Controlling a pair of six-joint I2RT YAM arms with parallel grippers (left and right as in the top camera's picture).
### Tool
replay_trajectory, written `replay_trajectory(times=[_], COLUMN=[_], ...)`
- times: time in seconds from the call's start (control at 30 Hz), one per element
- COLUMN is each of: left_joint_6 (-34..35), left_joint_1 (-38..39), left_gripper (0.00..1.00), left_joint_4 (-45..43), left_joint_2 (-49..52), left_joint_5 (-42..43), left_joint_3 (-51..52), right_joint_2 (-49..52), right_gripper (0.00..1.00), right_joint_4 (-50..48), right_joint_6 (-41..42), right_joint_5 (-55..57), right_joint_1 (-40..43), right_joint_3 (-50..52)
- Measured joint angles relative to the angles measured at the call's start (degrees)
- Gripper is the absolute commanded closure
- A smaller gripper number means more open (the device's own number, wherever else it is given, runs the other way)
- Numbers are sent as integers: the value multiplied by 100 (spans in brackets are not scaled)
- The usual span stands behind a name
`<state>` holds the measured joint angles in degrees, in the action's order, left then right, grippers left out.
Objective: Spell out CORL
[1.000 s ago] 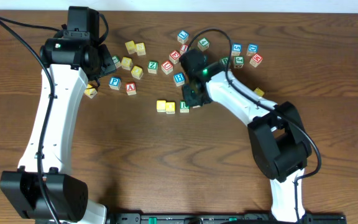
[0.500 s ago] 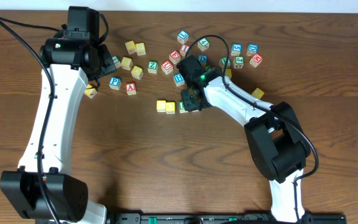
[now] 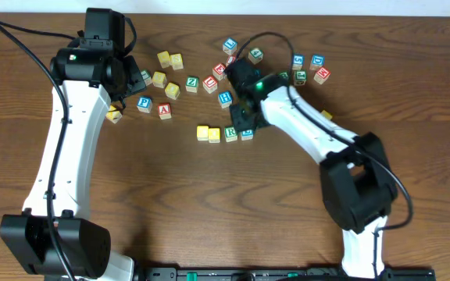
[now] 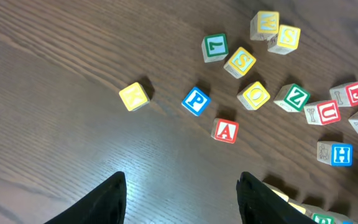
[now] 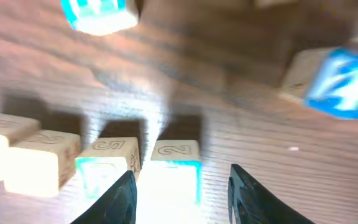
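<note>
Four cubes stand in a row at mid-table: two yellow-topped cubes [image 3: 202,133] [image 3: 214,134], the green R cube [image 3: 230,133] and the blue L cube [image 3: 246,133] at the right end. My right gripper [image 3: 244,122] hovers just behind the L cube. In the right wrist view the blue-edged L cube [image 5: 176,177] sits on the wood between the spread fingers of that gripper [image 5: 182,199], with a gap on its right side; the green-edged R cube [image 5: 107,169] stands just clear of it on the left. My left gripper [image 4: 182,190] is open high over loose cubes, far left at the back [image 3: 137,78].
Loose cubes lie scattered behind the row: a blue H [image 3: 224,97], a green Z [image 3: 192,83], a red A [image 3: 164,110], a blue P [image 3: 144,103], and several more [image 3: 307,69] at the back right. A yellow cube [image 3: 114,116] sits by the left arm.
The right gripper's jaws have spread and let go of the blue L cube, which now stands at the right end of the row. The left arm has not moved.
</note>
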<state>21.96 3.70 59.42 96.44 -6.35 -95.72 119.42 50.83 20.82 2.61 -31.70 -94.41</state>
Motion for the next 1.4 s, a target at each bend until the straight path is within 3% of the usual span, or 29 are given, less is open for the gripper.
replay_trajectory(times=[0.07, 0.1, 0.27, 0.4, 0.53, 1.07, 1.4], left_joint_6=[0, 0, -103, -199, -442, -1482, -1928], left_joint_1=[0, 0, 4, 9, 55, 610, 612], left_gripper=[48, 61, 91, 93, 93, 93, 93], left_joint_4=[105, 133, -35, -254, -413, -765, -955], left_joint_2=[0, 0, 2, 177, 597, 1958, 2094], left_joint_5=[4, 22, 304, 588, 953, 1829, 2420], left_joint_3=[0, 2, 540, 997, 1064, 1073, 1084], right_joint_2=[-210, -315, -426, -291, 28, 444, 581], right_gripper=[60, 66, 80, 90, 93, 92, 92], right_joint_4=[221, 310, 566, 555, 520, 240, 181], right_joint_6=[26, 52, 149, 162, 175, 173, 173], right_joint_5=[-11, -22, -170, -240, -306, -570, -710], right_joint_1=[120, 192, 522, 525, 522, 522, 452], right_joint_3=[-68, -81, -74, 20, 52, 107, 116])
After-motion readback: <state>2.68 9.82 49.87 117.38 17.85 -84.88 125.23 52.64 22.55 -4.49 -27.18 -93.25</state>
